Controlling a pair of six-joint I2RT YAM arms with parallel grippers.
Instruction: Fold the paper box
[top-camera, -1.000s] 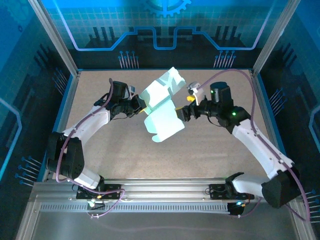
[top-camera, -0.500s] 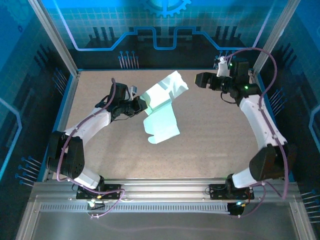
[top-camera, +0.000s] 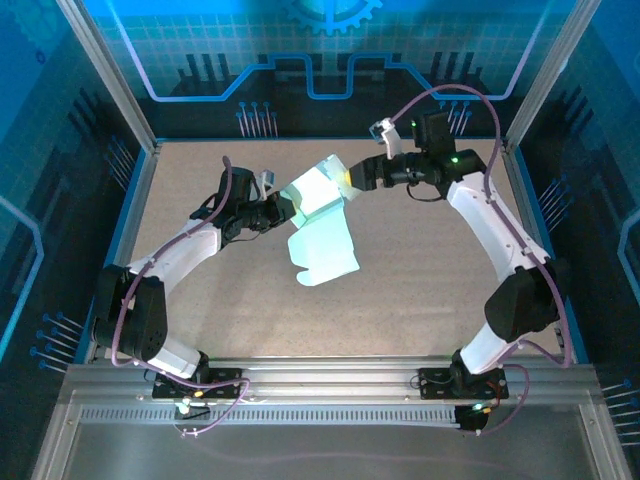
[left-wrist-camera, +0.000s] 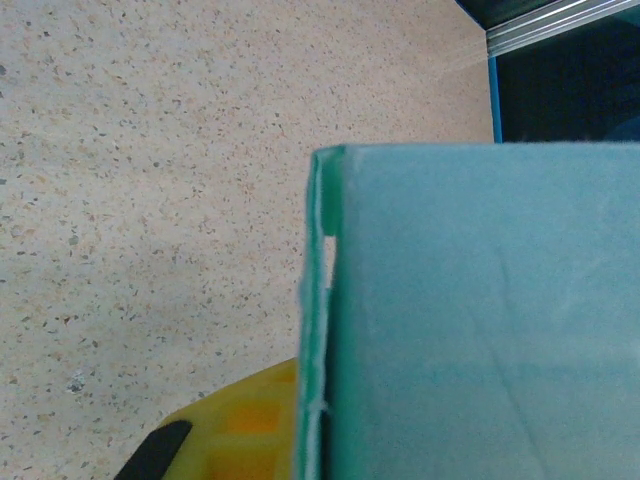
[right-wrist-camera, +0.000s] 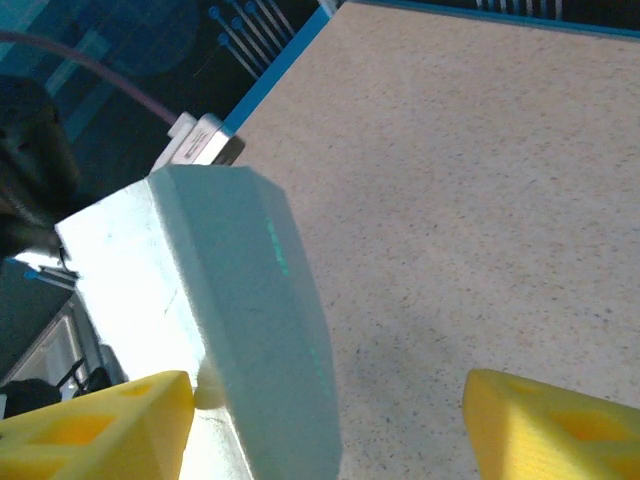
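Observation:
The paper box (top-camera: 320, 222) is a pale light-blue card piece held up off the table at its middle, one flap hanging toward the near side. My left gripper (top-camera: 283, 208) is shut on its left edge. In the left wrist view the card (left-wrist-camera: 480, 320) stands against one yellow finger (left-wrist-camera: 235, 430). My right gripper (top-camera: 352, 178) is at the box's far right flap. In the right wrist view that flap (right-wrist-camera: 265, 320) lies between the open jaws, close to the left finger (right-wrist-camera: 100, 425) and well apart from the right finger (right-wrist-camera: 550, 425).
The speckled beige table (top-camera: 430, 270) is walled by a metal frame with posts at the far corners (top-camera: 150, 145). An aluminium rail (top-camera: 330, 385) with both arm bases runs along the near edge.
My right arm swung from the far right corner back to the box's upper flap, its jaws narrowing. The flap now looks bent lower. The left gripper kept its hold.

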